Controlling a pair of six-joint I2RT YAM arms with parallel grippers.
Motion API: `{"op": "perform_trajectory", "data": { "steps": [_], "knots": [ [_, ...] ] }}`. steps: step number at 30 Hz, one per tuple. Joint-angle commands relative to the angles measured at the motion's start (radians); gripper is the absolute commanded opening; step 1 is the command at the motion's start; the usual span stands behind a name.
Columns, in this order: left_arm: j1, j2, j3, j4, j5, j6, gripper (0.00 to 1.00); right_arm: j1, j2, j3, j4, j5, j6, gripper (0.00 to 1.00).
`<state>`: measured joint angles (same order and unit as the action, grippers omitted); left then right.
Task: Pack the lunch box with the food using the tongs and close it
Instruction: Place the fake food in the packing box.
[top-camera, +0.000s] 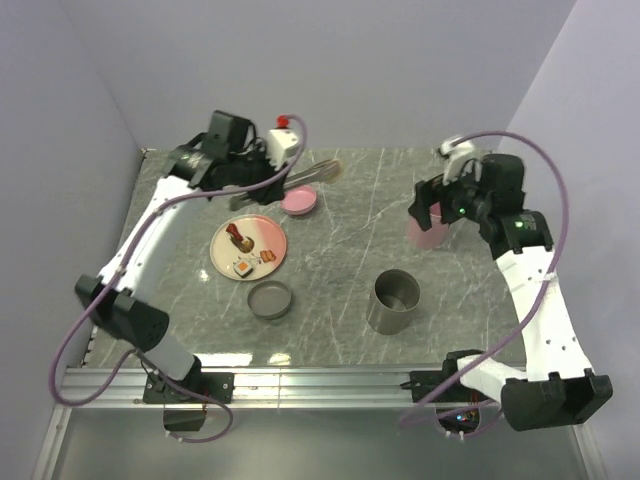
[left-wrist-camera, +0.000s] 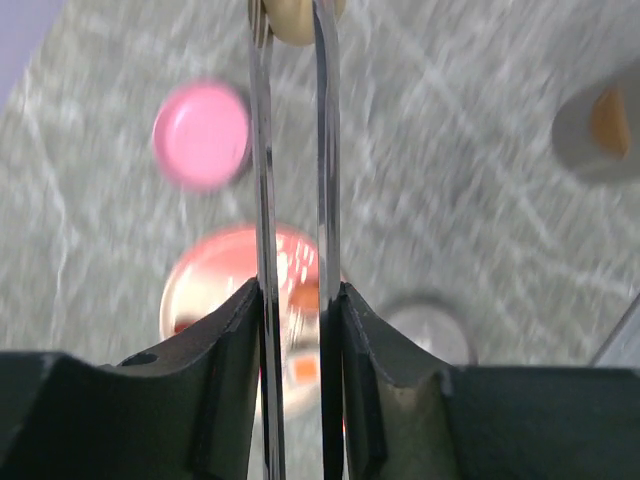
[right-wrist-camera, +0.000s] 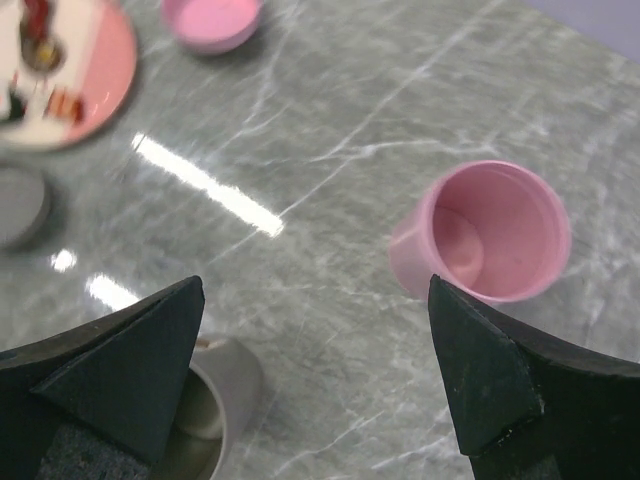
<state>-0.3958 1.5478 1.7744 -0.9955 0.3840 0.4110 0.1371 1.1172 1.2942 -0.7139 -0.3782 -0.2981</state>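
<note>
My left gripper (top-camera: 262, 180) hovers at the back left, shut on the tongs (top-camera: 310, 176), whose silver tips point right and hold a beige bit of food. In the left wrist view its black fingers (left-wrist-camera: 240, 330) press both silver arms of the tongs (left-wrist-camera: 263, 180). Beneath them lies the pink plate (left-wrist-camera: 215, 275) with an orange bit of food (left-wrist-camera: 305, 370). The plate (top-camera: 268, 232) carries the other food (top-camera: 241, 240), a dark lump and orange-white bits. The lunch box shows as a pink tub (right-wrist-camera: 490, 235) and a grey tub (top-camera: 395, 300). My right gripper (right-wrist-camera: 312, 300) is open, empty, just above the pink tub (top-camera: 428, 236).
A pink lid (top-camera: 300, 200) lies behind the plate and a grey lid (top-camera: 270, 300) in front of it. The grey tub (right-wrist-camera: 215, 395) stands near my right gripper's left finger. Walls close in the table at the back and both sides.
</note>
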Motion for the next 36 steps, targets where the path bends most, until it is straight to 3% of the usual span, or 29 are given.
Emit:
{"op": "perform_trajectory", "data": {
  "steps": [1, 10, 14, 18, 28, 36],
  "knots": [
    [-0.103, 0.093, 0.126, 0.153, 0.039, -0.106, 0.26, -0.131, 0.010, 0.086, 0.080, -0.102, 0.149, 1.00],
    [-0.268, 0.391, 0.382, 0.348, 0.065, -0.235, 0.25, -0.393, 0.023, 0.148, 0.171, -0.192, 0.407, 1.00],
    [-0.319, 0.455, 0.395, 0.414, 0.050, -0.241, 0.25, -0.598, 0.033, 0.162, 0.257, -0.345, 0.565, 1.00],
    [-0.342, 0.503, 0.390, 0.486, 0.049, -0.277, 0.25, -0.674, 0.072, 0.180, 0.257, -0.422, 0.605, 1.00],
    [-0.391, 0.604, 0.408, 0.492, 0.038, -0.287, 0.26, -0.683, 0.044, 0.096, 0.320, -0.488, 0.633, 1.00],
    [-0.406, 0.635, 0.431, 0.494, -0.023, -0.288, 0.36, -0.685, 0.059, 0.117, 0.335, -0.527, 0.657, 1.00]
  ]
}}
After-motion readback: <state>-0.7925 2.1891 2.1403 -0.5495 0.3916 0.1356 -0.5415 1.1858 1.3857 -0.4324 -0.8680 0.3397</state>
